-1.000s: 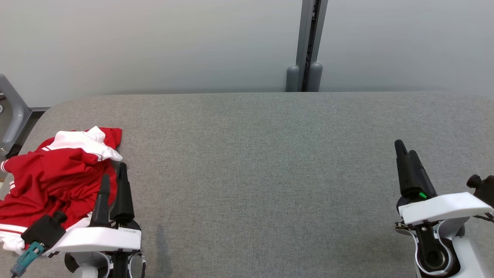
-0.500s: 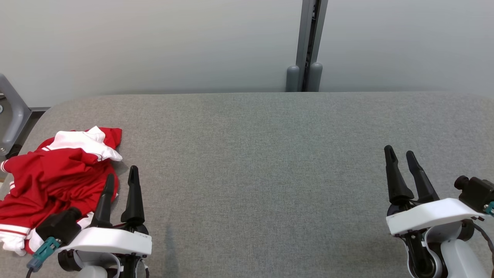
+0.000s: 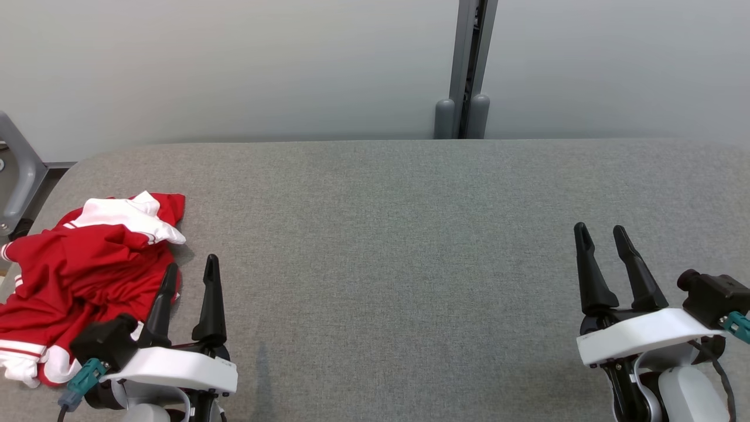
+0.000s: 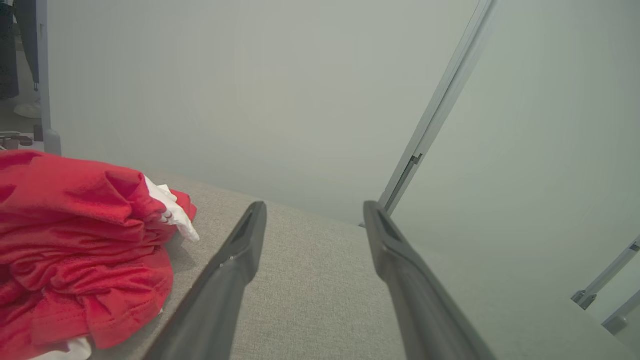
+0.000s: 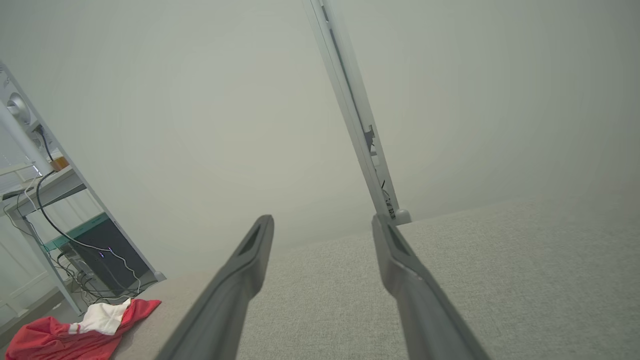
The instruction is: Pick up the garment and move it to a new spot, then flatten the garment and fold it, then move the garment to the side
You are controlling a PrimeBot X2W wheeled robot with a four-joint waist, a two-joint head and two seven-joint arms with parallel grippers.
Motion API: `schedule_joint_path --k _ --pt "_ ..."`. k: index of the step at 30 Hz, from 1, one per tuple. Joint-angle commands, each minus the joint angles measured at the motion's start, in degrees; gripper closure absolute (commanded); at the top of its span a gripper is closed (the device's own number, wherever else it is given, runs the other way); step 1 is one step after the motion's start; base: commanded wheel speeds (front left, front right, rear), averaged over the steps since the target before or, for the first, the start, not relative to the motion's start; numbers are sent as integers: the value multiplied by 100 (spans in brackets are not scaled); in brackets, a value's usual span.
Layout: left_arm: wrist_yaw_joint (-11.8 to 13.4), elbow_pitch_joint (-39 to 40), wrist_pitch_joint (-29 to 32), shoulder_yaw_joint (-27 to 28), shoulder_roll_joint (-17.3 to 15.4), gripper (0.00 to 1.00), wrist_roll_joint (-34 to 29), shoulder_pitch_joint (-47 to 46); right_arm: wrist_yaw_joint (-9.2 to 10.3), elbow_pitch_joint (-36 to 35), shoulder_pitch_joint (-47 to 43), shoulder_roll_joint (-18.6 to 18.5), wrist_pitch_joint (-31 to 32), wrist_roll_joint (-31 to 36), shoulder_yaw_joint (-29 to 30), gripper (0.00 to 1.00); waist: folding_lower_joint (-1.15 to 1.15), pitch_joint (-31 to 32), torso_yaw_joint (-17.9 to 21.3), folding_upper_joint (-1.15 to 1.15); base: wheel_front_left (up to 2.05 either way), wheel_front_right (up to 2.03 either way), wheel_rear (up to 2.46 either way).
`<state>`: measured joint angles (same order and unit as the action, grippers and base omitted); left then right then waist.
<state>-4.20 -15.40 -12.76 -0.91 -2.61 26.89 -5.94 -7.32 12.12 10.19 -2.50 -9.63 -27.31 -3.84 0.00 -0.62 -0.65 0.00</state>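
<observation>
The garment (image 3: 82, 275) is a crumpled red piece with white parts, heaped at the left end of the grey padded table (image 3: 398, 234). It also appears at the left in the left wrist view (image 4: 75, 240) and small at the lower left in the right wrist view (image 5: 75, 332). My left gripper (image 3: 192, 266) stands open just right of the heap, nothing between its fingers (image 4: 240, 250). Far off at the table's right, my right gripper (image 3: 602, 233) is open and empty, with its fingers (image 5: 250, 255) over bare cloth.
A pale wall with a grey upright post (image 3: 466, 70) runs behind the table. A grey metal frame (image 3: 17, 170) stands past the table's left end. In the right wrist view a shelf with cables and a dark box (image 5: 105, 257) stands beyond the garment.
Both grippers have stayed nearly in place but turned so their fingers show spread. The left one is still by the garment's edge. The garment has not moved.
</observation>
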Motion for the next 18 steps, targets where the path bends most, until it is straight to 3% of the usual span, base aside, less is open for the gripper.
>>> schedule_joint_path --k 1,18 --pt "19 17 -55 -3 -31 0 -159 42 -25 -64 -23 -61 -82 172 2 0 0 4 -8 0 0 0 0" --pt "79 -32 -151 -89 -36 0 -862 97 -27 68 -119 -62 -342 925 68 0 0 23 -23 0 0 0 0"
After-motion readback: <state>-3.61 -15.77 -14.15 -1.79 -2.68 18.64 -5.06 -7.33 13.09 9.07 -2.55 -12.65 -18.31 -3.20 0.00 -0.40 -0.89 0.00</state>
